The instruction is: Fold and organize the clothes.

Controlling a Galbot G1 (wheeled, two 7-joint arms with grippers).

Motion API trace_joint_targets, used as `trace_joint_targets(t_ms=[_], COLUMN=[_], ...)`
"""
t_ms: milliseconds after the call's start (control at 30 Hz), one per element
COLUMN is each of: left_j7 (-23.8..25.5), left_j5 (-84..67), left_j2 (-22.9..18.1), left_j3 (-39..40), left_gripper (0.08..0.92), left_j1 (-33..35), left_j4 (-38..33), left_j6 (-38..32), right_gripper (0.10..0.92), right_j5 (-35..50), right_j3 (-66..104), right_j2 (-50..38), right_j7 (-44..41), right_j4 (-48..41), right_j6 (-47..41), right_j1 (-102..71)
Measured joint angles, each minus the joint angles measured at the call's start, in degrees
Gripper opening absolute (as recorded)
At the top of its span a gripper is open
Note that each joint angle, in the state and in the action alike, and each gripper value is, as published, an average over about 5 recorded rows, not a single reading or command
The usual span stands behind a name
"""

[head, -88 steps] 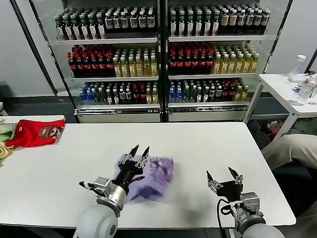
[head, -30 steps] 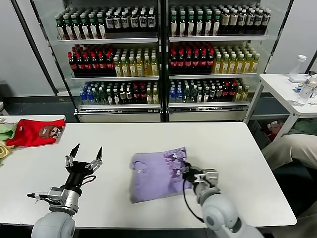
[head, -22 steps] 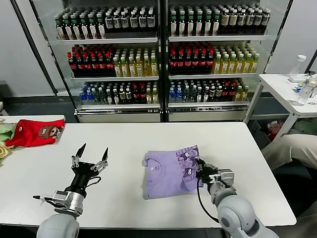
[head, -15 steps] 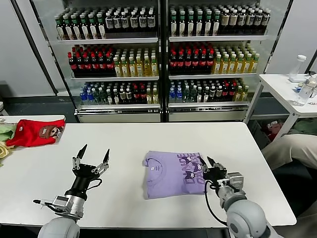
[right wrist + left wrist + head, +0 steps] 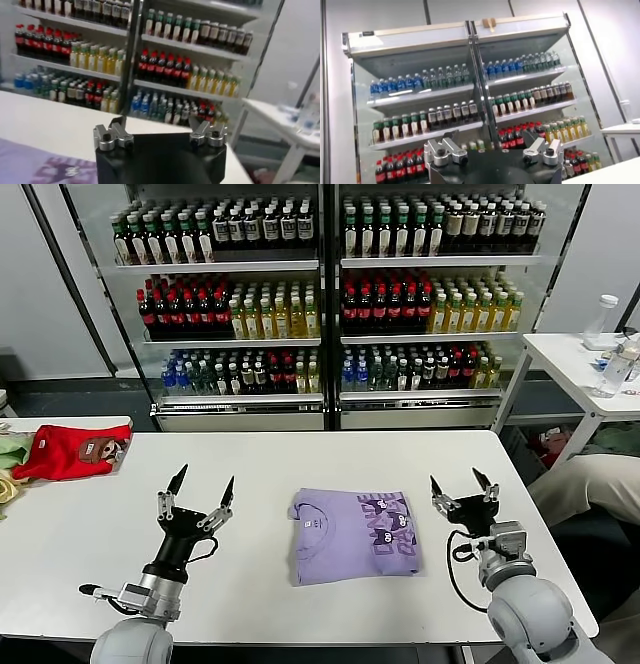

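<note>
Item: lavender T-shirt [image 5: 352,534], folded flat, graphic uppermost, placed between the two grippers. Right gripper [image 5: 464,492] raised just beside its edge, fingers spread, empty. Left gripper [image 5: 199,494] raised, spread, apart. Step judged: fold complete; tidying or stacking required next.

The lavender T-shirt [image 5: 353,534] lies folded flat on the white table [image 5: 90,524], print facing up. The left gripper [image 5: 200,492] stands well to the left of the T-shirt, fingers spread. The right gripper [image 5: 462,488] stands just right of the T-shirt, fingers apart, holding nothing.
</note>
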Motion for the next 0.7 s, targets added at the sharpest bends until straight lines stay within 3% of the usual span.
trace_joint_targets(t_ms=[700], left_j7=[0.98], left_j5=[3.46], left_j2=[0.38], left_j3=[-0.22], left_gripper=[0.823], left_j1=[-5.88], left_j4=[7.34], left_j6=[1.06], right_gripper=[0.823], right_j5=[-9.76], right_j3=[-0.48], right_j2=[0.98], right_j7=[-2.63], right_j4=[-7.35], right_j6=[5.0], right_j1=[3.94])
